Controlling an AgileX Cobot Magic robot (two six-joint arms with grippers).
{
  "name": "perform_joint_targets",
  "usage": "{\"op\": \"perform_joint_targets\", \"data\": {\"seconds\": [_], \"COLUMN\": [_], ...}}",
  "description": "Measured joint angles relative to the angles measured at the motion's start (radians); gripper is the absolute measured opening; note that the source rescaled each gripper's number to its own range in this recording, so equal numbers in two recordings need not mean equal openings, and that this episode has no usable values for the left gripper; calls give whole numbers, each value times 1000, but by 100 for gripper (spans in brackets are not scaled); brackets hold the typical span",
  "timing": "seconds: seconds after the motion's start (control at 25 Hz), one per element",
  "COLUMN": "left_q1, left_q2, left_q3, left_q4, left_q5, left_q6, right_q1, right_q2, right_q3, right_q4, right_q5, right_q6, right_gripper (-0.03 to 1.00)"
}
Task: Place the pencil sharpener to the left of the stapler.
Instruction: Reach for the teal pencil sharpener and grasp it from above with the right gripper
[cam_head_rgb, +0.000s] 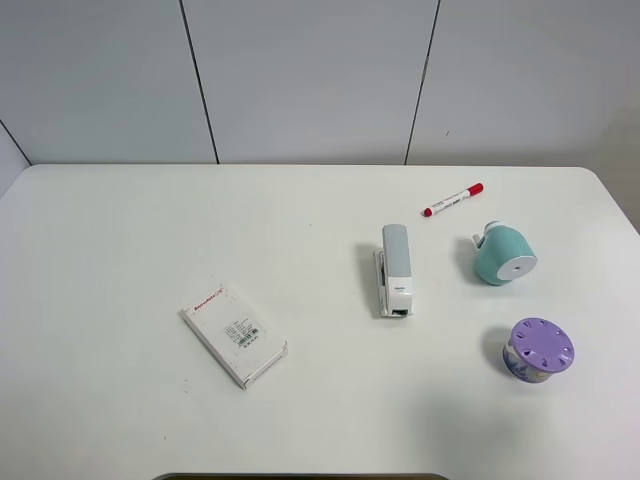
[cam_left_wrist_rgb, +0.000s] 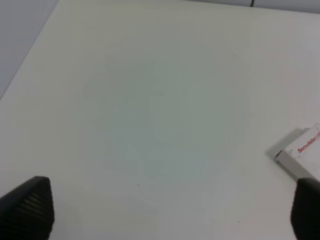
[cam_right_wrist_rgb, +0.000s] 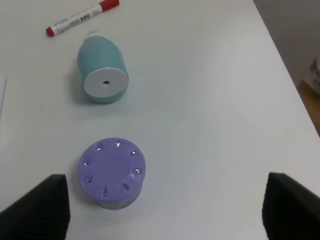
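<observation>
The teal pencil sharpener (cam_head_rgb: 503, 254) lies on its side to the right of the stapler (cam_head_rgb: 395, 270), white round face toward the table's front; it also shows in the right wrist view (cam_right_wrist_rgb: 102, 67). The light-grey stapler lies lengthwise near the table's middle. Neither arm appears in the exterior high view. My right gripper (cam_right_wrist_rgb: 165, 205) is open over the table's right part, short of the sharpener, with nothing between its dark fingers (cam_right_wrist_rgb: 42, 207). My left gripper (cam_left_wrist_rgb: 165, 210) is open over bare table on the left, its fingers (cam_left_wrist_rgb: 27, 207) wide apart.
A purple round holed container (cam_head_rgb: 539, 349) stands in front of the sharpener and is also seen in the right wrist view (cam_right_wrist_rgb: 112, 172). A red-capped marker (cam_head_rgb: 452, 200) lies behind the stapler. A white labelled box (cam_head_rgb: 234, 335) lies front left. The table's right edge (cam_right_wrist_rgb: 287, 75) is close.
</observation>
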Motion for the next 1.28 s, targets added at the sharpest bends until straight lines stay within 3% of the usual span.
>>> {"op": "perform_joint_targets", "data": {"seconds": [0.56, 1.0, 1.28], "left_q1": [0, 0, 0], "left_q2": [0, 0, 0], "left_q3": [0, 0, 0], "left_q4": [0, 0, 0], "left_q5": [0, 0, 0], "left_q6": [0, 0, 0], "right_q1": [0, 0, 0], "right_q2": [576, 1041, 1169], "right_q3": [-395, -688, -780], "right_q4": [-4, 25, 34], "right_q5": [-12, 102, 157], "right_q6": [1, 1, -54], "right_gripper": [28, 28, 28]}}
